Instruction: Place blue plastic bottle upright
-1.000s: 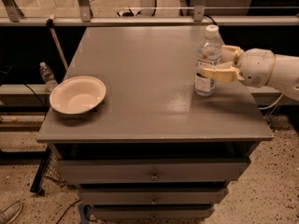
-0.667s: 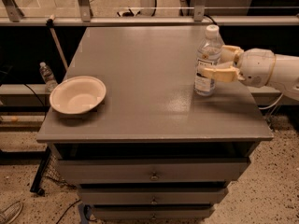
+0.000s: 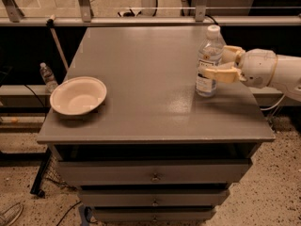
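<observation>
The blue plastic bottle stands upright on the right side of the grey table, close to the right edge and about halfway between front and back. Its base rests flat on the tabletop. Its white cap is on top, and the label with a dark panel wraps the lower half.

The gripper comes in from the right at mid-height of the bottle, on the end of a white arm that runs off the right edge of the view. Its tan fingers are around the bottle. One lies across the front of the label and the other sits behind the bottle (only its root shows past the plastic). The gripper is above the tabletop and does not touch it.

A pale bowl sits well apart from the bottle at the table's front left corner. It is right way up, and its rim reaches almost to the left edge.

Below the tabletop are three stacked drawers with small knobs in the middle. Off to the left, lower than the tabletop, a small clear bottle stands in the dark area beside the table. A metal rail runs across behind the table, and the toe of a shoe shows on the speckled floor at the bottom left.
</observation>
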